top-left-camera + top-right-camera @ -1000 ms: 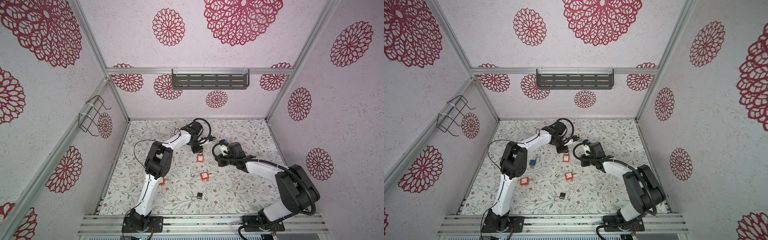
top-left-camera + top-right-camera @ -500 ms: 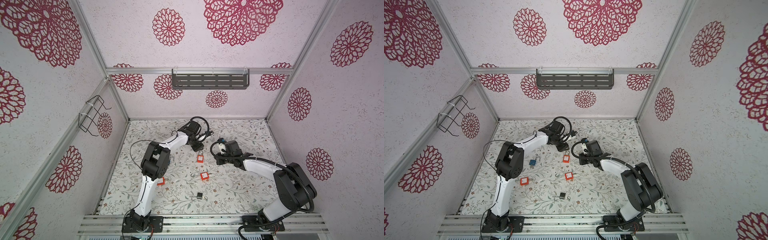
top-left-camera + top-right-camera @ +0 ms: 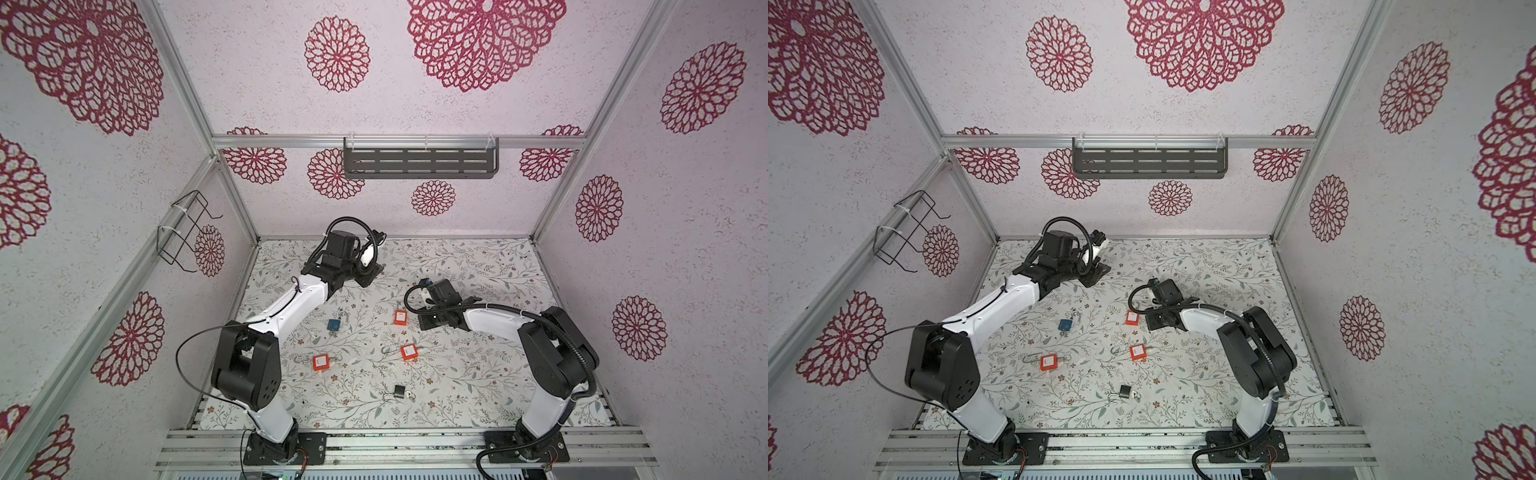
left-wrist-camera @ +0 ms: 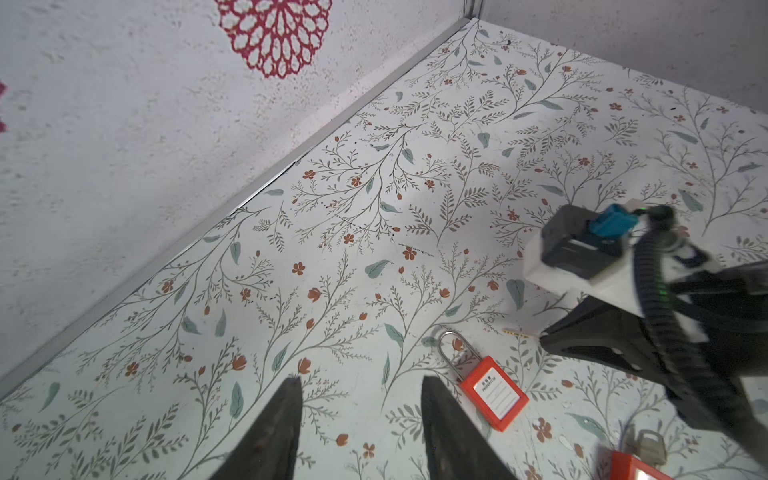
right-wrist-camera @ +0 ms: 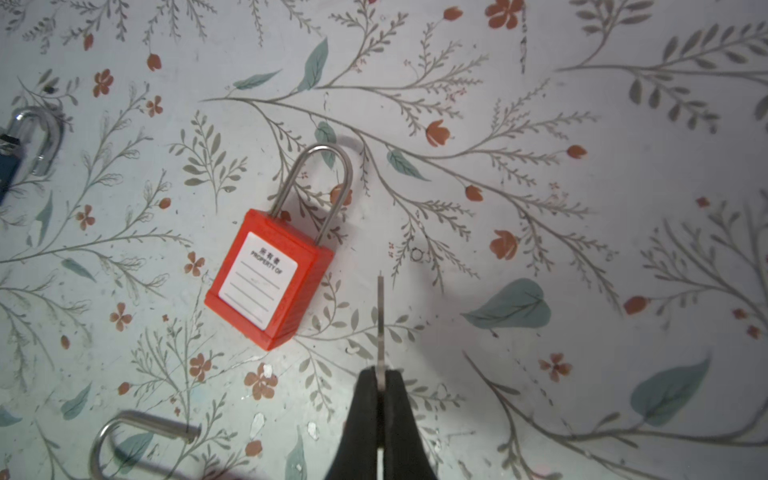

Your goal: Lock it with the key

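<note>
Right wrist: fingers (image 5: 363,419) pinch key (image 5: 380,320) beside padlock (image 5: 270,282).

White links (image 3: 291,307) between bulky black joints (image 3: 245,370) (ribbed black cables (image 3: 347,218) alongside).

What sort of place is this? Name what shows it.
Probably a robot test cell, not a home: aluminium frame around papered walls, a left arm and right arm bolted to a front rail, and padlocks scattered on the floral table.

The white paper label (image 5: 257,279) on the red plastic padlock (image 5: 305,291) reads "PROPERTY OF" beneath Chinese characters. That padlock (image 3: 400,317) lies near the centre in both top views.
</note>
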